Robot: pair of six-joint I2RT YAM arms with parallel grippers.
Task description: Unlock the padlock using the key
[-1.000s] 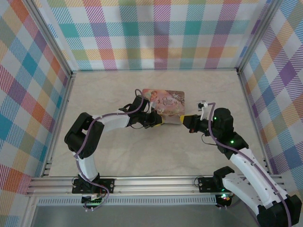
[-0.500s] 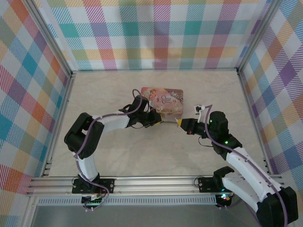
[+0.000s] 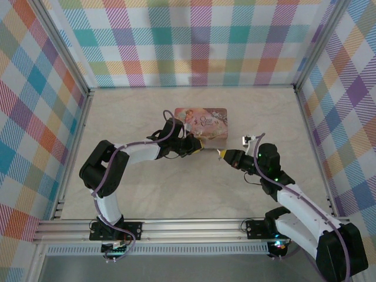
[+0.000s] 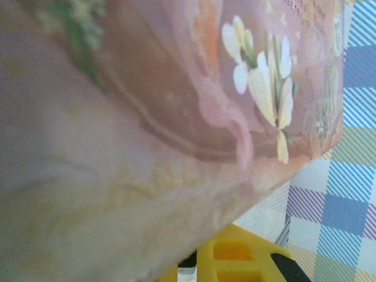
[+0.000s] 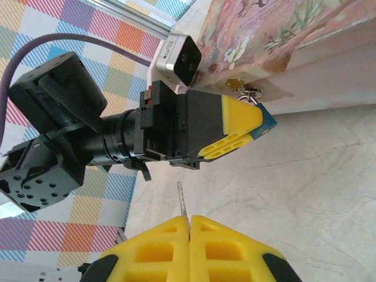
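Padlock point(image 5: 268, 117) hangs at the near side of the tin point(image 5: 282, 29), its shackle through the gold hasp point(image 5: 235, 84), mid-surface point(image 5: 294, 194). The left end effector point(image 5: 254, 124) is pinched narrow on its teal body. Just right of it, the right end effector point(image 5: 189, 220) is closed tight on the key point(image 5: 183, 200), whose thin blade sticks out beyond the fingertips.

The main risk, as I judge it, is misalignment. In the right wrist view the blade points at the black housing of the left end effector rather than at the padlock, and the keyhole cannot be seen. A push made off-axis could pivot or slip the key in its small pinch (only the head is gripped). It could also twist the padlock in the left grip, or shove the tin far across the surface.

The tin lid carries script lettering among the flowers, reading "Once Upon a Time".
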